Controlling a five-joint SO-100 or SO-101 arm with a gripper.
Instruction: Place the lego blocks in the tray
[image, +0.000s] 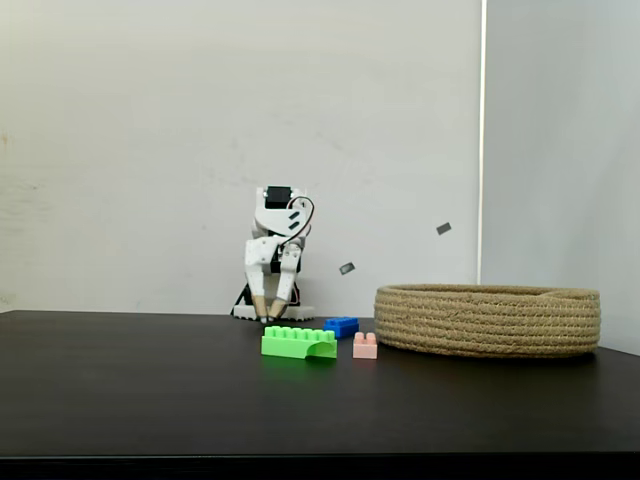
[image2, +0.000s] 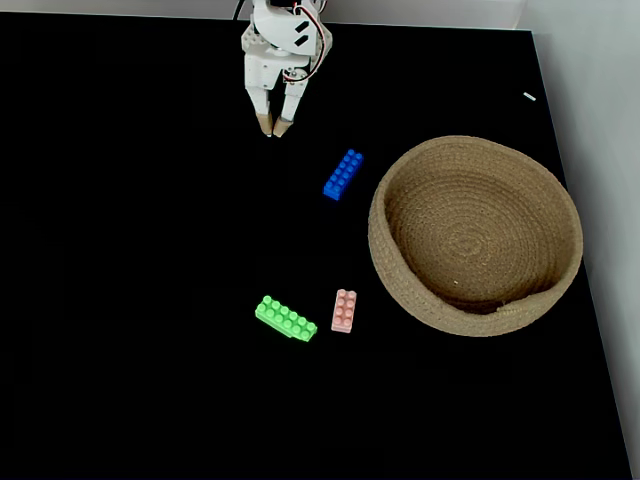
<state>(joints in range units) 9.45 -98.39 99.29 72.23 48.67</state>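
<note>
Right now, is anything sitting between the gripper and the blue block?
Nothing visible. In the fixed view from above, bare black table lies between the gripper and the blue block; the green block and pink block lie well beyond it.

The green block (image2: 286, 319), long, bright and studded, is lying flat on the dark table, its arched underside showing in a fixed view (image: 299, 342). The small pale pink block (image2: 344, 311) is sitting just beside it, apart and studs up. The blue block (image2: 343, 175) is lying farther back, at a diagonal, well apart from both. The tray (image2: 400, 290), a wide round basket of coiled tan rope, is resting upright to the right of all three, holding no blocks.
</note>
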